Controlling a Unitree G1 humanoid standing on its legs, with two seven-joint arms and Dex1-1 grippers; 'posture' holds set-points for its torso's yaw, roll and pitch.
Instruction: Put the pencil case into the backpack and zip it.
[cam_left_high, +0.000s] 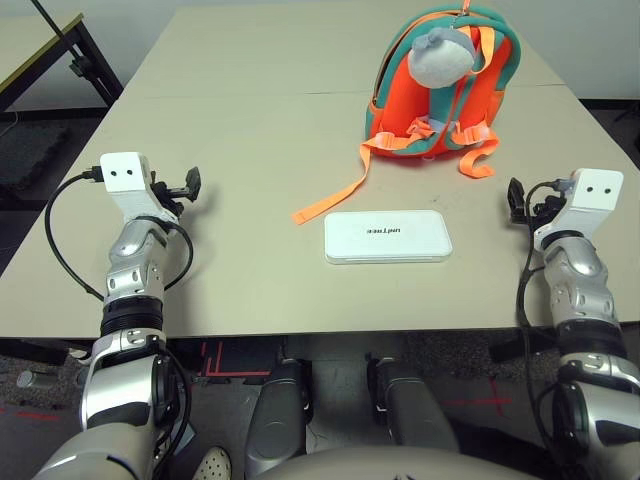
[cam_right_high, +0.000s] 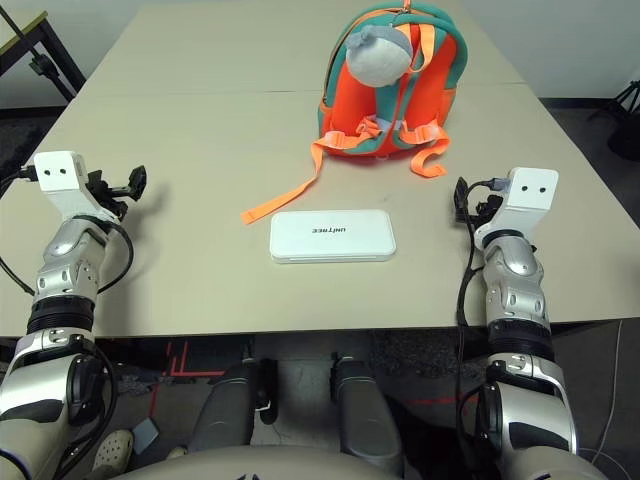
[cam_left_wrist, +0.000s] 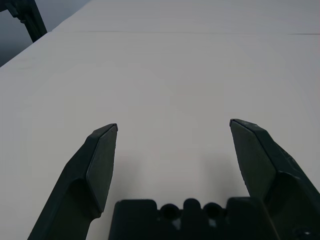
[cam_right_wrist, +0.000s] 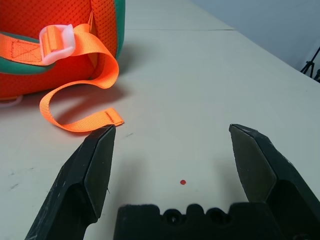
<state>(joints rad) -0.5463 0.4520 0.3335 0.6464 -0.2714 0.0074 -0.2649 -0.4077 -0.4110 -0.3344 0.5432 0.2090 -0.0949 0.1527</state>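
The flat white pencil case (cam_left_high: 387, 238) lies on the table near its front edge, midway between my arms, with dark lettering on top. Behind it the orange backpack (cam_left_high: 440, 95) with teal trim stands upright, a grey-white plush charm (cam_left_high: 442, 55) hanging on its front. One long orange strap (cam_left_high: 345, 190) trails from the backpack toward the case. My left gripper (cam_left_high: 192, 186) hovers open over bare table at the left. My right gripper (cam_left_high: 517, 199) is open at the right, and the right wrist view shows the backpack's base and a strap loop (cam_right_wrist: 80, 100) just beyond its fingers.
The beige table (cam_left_high: 250, 130) stretches far back behind the backpack. A second table with a black frame (cam_left_high: 60, 50) stands at the far left. Black cables loop from both wrists.
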